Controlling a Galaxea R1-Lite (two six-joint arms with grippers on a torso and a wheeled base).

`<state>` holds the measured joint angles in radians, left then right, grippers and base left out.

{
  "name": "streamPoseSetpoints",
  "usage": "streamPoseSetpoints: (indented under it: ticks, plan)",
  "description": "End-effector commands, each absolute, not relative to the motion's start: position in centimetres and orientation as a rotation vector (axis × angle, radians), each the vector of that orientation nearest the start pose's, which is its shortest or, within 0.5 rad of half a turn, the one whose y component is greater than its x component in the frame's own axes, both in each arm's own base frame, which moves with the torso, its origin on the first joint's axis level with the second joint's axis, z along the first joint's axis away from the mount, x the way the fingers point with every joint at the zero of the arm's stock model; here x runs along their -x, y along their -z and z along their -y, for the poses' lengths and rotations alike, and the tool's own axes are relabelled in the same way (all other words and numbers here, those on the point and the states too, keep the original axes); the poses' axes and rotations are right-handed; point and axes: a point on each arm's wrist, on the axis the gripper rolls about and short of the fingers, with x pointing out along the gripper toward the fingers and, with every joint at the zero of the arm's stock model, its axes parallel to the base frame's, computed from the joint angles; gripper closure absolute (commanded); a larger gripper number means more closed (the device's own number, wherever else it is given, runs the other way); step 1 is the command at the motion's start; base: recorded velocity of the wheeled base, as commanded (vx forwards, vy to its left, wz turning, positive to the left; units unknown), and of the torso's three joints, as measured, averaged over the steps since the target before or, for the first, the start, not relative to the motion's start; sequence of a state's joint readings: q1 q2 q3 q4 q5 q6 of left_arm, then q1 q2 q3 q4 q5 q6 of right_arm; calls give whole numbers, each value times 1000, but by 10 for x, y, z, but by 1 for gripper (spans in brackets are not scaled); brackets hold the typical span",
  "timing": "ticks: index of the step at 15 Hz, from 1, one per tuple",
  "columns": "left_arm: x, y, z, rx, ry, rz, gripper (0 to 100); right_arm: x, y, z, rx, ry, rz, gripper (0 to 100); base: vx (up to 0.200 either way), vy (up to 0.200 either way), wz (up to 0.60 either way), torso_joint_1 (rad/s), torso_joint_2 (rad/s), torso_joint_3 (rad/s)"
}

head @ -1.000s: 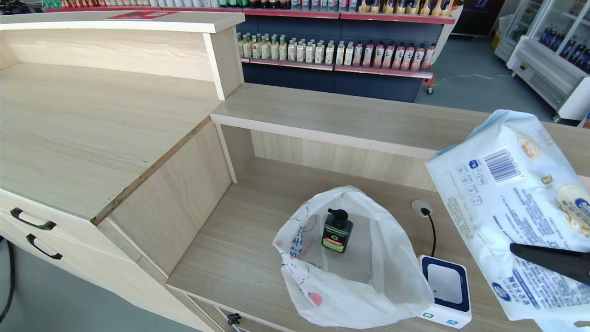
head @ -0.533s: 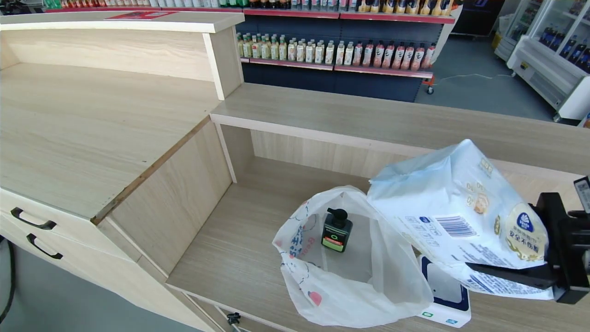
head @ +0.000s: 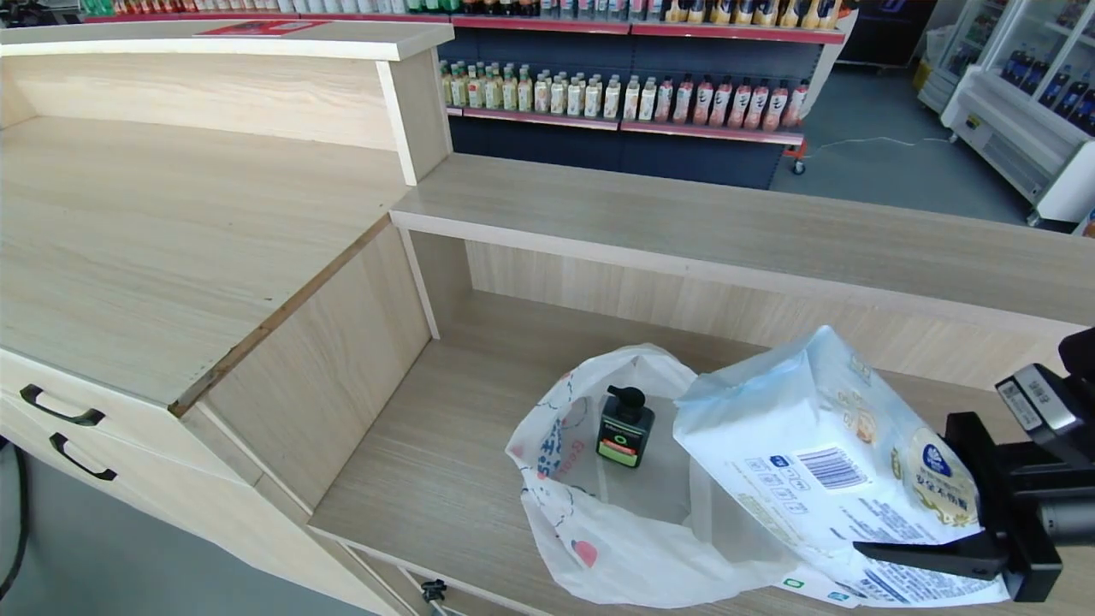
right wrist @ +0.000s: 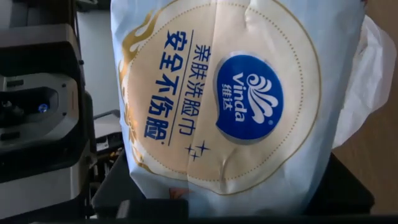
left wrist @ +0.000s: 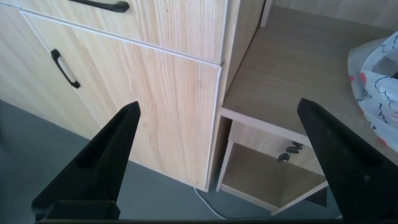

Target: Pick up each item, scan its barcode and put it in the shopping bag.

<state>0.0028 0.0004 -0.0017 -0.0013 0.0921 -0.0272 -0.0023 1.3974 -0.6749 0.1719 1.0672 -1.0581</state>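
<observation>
In the head view my right gripper (head: 941, 505) is shut on a large white and blue tissue pack (head: 821, 462), barcode side up. The pack hangs low over the counter at the right, its far end leaning against the rim of the white shopping bag (head: 599, 522). A black pump bottle (head: 626, 428) stands inside the open bag. Under the pack a corner of the white barcode scanner (head: 808, 589) peeks out. The right wrist view has the tissue pack (right wrist: 236, 106) close up, with the bag (right wrist: 367, 81) behind it. My left gripper (left wrist: 219, 106) hangs open beside the cabinet, holding nothing.
The bag sits on a low wooden counter (head: 428, 479), with a raised ledge (head: 684, 214) behind and a higher top (head: 171, 239) to the left. Cabinet drawers with black handles (left wrist: 65, 68) face the left gripper. Store shelves of bottles (head: 616, 94) stand far behind.
My right gripper has brought the tissue pack down and to the left, from high at the right edge to low over the scanner beside the bag. The bag and bottle have not moved.
</observation>
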Motion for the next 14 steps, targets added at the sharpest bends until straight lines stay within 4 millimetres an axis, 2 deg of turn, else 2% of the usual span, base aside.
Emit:
streamPoseSetpoints:
  ticks: [1, 5, 9, 12, 14]
  plan:
    - [23, -76, -2, 28, -95, 4, 0, -194, -155, -14, 417, -1248, -230, 100, 0, 0, 0, 0, 0, 0]
    - [23, -76, -2, 28, -97, 4, 0, -196, -141, -9, 454, -1266, -219, 100, 0, 0, 0, 0, 0, 0]
    - [23, -76, -2, 28, -97, 4, 0, -192, -141, -10, 435, -1277, -250, 100, 0, 0, 0, 0, 0, 0]
    - [23, -76, -2, 28, -97, 4, 0, -155, -157, -7, 374, -1264, -326, 100, 0, 0, 0, 0, 0, 0]
    - [23, -76, -2, 28, -95, 4, 0, -152, -162, -7, 386, -1258, -312, 100, 0, 0, 0, 0, 0, 0]
